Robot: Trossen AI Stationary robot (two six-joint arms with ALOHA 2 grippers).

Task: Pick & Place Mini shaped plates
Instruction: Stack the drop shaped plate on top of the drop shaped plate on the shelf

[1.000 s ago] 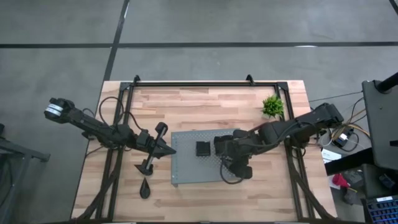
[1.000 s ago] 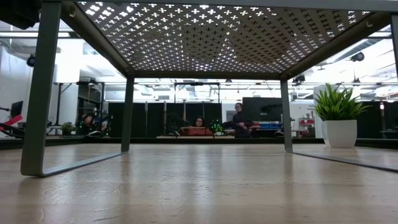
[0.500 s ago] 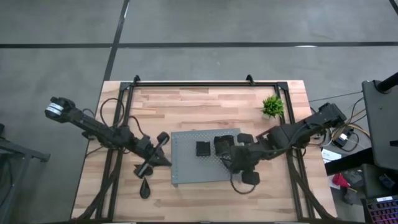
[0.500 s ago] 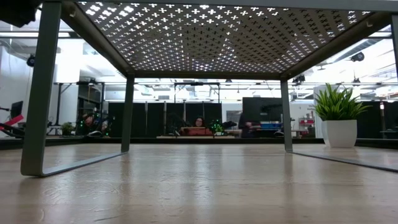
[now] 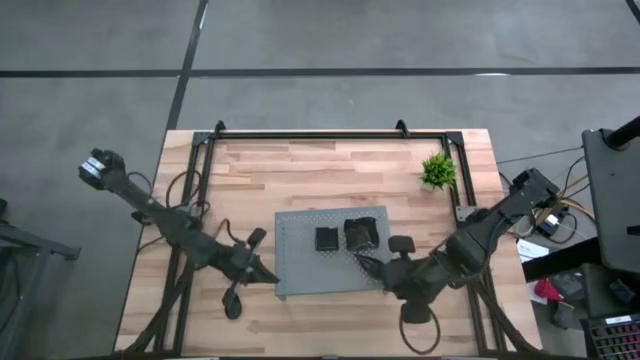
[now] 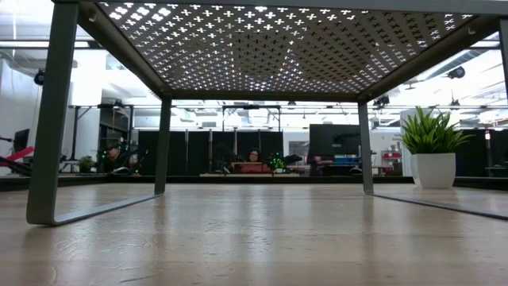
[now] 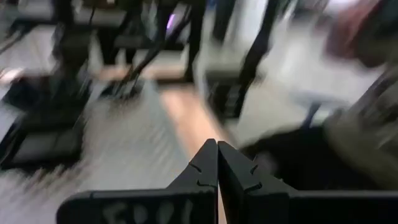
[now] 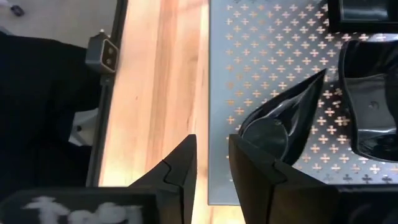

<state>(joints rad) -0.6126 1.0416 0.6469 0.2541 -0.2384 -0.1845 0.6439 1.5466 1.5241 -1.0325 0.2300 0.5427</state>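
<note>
Right gripper [image 8: 211, 165] parted, empty, beside teardrop plate [image 8: 283, 124] on board [image 8: 261, 74]; left gripper [image 7: 217, 163] shut, empty.

My two arms are dark, near black, built of slim jointed links with rounded housings at the elbows; black cables loop loosely along both; the left arm's base end carries a pale grey patch; my left claw [image 7: 217, 163] has two matte black fingers, angular and tapering to a thin point, with faint pale lettering across the block behind them; my right claw [image 8: 211, 162] shows the same black wedge-shaped fingers and smudged white markings.
</note>
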